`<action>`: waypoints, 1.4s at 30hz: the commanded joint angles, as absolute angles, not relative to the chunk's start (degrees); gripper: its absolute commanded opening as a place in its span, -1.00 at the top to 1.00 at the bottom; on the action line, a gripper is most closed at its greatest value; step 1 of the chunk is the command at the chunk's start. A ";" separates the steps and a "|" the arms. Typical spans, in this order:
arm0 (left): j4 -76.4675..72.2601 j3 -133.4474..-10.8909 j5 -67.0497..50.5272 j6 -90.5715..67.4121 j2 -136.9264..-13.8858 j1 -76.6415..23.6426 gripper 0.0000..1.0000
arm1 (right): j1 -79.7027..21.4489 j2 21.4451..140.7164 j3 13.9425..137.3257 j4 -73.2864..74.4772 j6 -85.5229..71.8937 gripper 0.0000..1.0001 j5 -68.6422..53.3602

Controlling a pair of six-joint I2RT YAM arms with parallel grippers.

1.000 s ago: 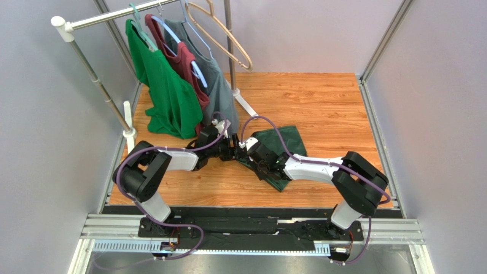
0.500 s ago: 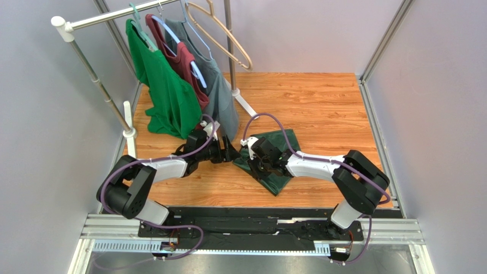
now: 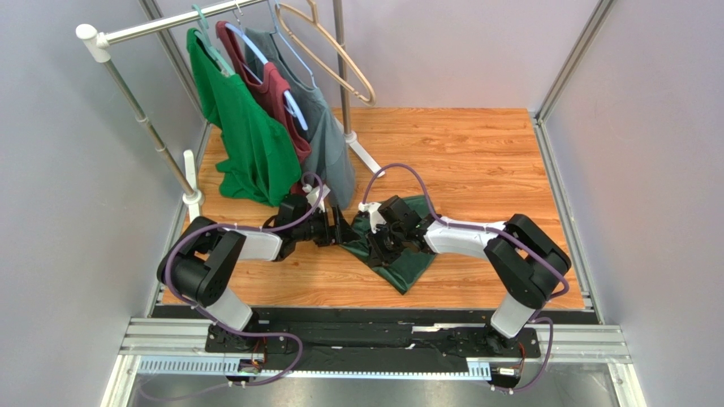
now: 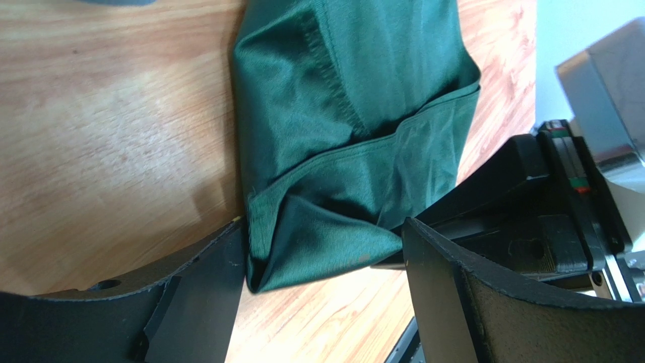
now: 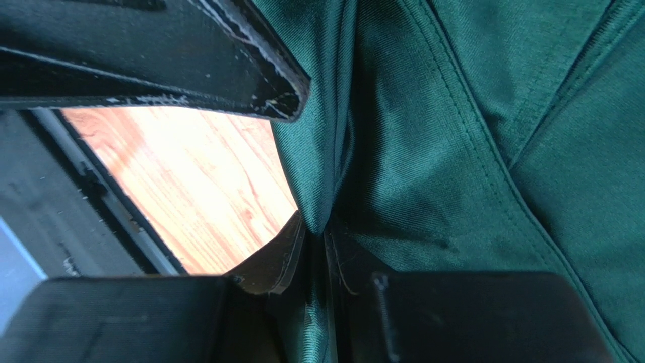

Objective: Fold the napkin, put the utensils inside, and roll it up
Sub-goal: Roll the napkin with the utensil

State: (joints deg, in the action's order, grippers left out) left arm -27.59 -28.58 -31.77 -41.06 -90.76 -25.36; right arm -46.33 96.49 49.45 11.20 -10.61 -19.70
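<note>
Wooden tabletop (image 3: 476,144) boxed in by plain grey walls, seen from overhead. Biggest thing on it is the clothes rack (image 3: 144,127) up at about 11 o'clock, with a bright green shirt (image 3: 246,136), a maroon shirt (image 3: 276,97) and a grey-green shirt (image 3: 327,144) hanging off it, plus a bare tan hanger (image 3: 327,51) toward 12.

Both arms reach in and meet near the middle of the table. The napkin (image 3: 408,263) lies there, just on the 6 o'clock side of centre, folded over and a bit rumpled, one point aimed at 6.

The left gripper (image 3: 344,231) sits at the napkin's 9 o'clock corner. From its wrist cam, the fingers (image 4: 204,280) are spread wide apart with the folded corner of the cloth (image 4: 341,113) lying between them, nothing squeezed.

The right gripper (image 3: 378,242) is just beside it, on top of that same end of the cloth. Its own cam shows the pads clamped down on a pinched-up ridge of the dark green fabric (image 5: 469,136), with bare wood showing at 9 o'clock.
</note>
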 commanded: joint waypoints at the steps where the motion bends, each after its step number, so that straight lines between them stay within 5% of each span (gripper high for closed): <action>1: -29.09 -30.32 -34.01 -40.52 -93.69 -24.79 -0.60 | -45.18 101.16 47.28 18.02 -8.88 0.68 -22.06; 15: -28.48 -30.67 -37.35 -39.73 -95.80 -24.70 0.13 | -39.73 104.59 50.10 19.51 -8.09 0.69 -28.39; 22: -21.81 -34.01 -36.91 -37.45 -97.29 -24.70 1.00 | -39.46 104.50 52.64 21.97 -7.21 0.53 -27.60; 29: -9.33 -37.79 -34.37 -34.10 -96.24 -24.61 1.00 | -39.46 100.91 57.48 28.03 -6.77 0.02 -25.41; 42: -5.98 -40.52 -36.04 -33.75 -98.00 -24.61 1.00 | -51.14 86.93 59.33 25.50 -4.66 -0.10 -0.10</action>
